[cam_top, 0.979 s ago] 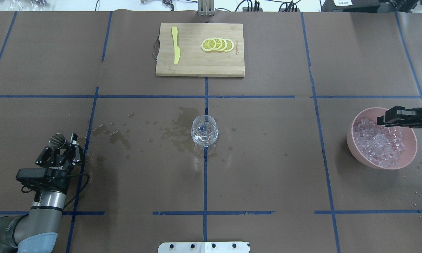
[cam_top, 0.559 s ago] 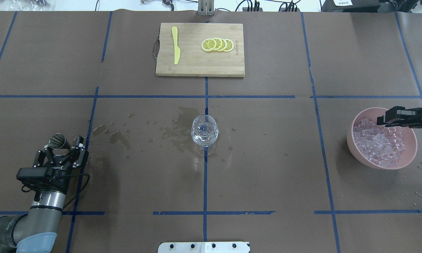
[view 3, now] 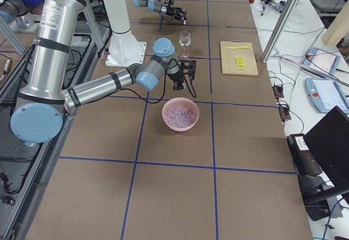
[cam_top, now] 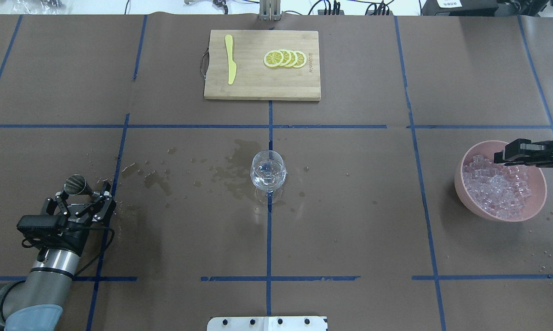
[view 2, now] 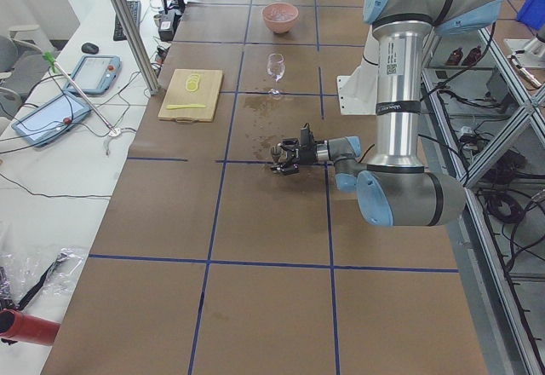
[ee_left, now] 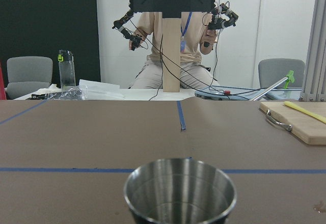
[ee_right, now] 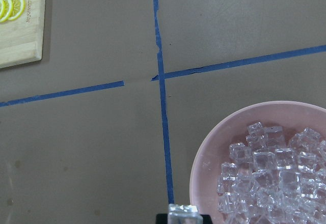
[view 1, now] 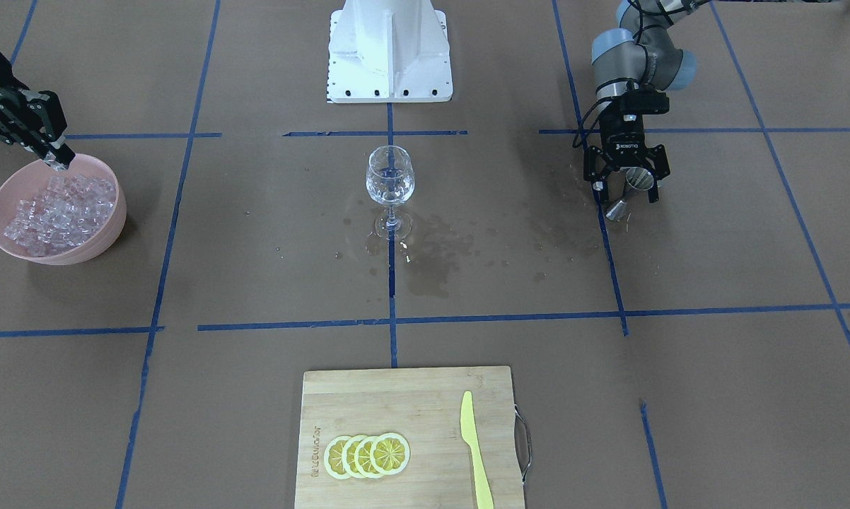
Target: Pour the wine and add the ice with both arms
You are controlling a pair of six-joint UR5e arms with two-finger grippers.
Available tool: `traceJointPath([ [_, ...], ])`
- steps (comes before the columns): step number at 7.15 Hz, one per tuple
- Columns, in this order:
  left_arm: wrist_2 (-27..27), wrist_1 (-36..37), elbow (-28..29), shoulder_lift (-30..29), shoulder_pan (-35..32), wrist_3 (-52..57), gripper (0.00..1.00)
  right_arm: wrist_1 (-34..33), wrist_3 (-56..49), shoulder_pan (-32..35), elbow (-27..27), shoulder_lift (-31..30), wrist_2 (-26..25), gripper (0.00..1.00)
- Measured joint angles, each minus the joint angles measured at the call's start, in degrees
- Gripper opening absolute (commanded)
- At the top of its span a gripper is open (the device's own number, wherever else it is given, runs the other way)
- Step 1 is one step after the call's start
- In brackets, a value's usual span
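Wine (view 1: 389, 189) — poured, in the glass (cam_top: 267, 171) at table centre; my left gripper (cam_top: 84, 196) spread open beside the metal cup (cam_top: 75, 184) on the table; my right gripper (cam_top: 504, 155) clamped on one ice cube (ee_right: 184, 215) over the bowl (cam_top: 476, 212) — none seemingly in the glass yet.

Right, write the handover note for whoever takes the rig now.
Left gripper: open, with a finger on either side of the cup, which is on the table on the robot's left.
Right gripper: shut on a cube, over the bowl of ice.
Glass: upright mid-table, with a little wine in it and wet stains on the paper around it.
Done: the pour, by the look of it.
Left: carry the cube to the glass and drop it in. I can make out no ice in the glass.
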Motion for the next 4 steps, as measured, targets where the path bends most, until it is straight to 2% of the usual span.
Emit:
traceJointPath([
  [2,-4.68,0.04,-4.10,3.44,0.05,1.05,1.00,0.04,0.00,-0.03,0.03,0.06,-0.01,0.00],
  [4,-9.00,0.10,-5.03,4.48,0.28,1.24,1.00,0.07,0.00,-0.11,0.14,0.14,0.04,0.00],
])
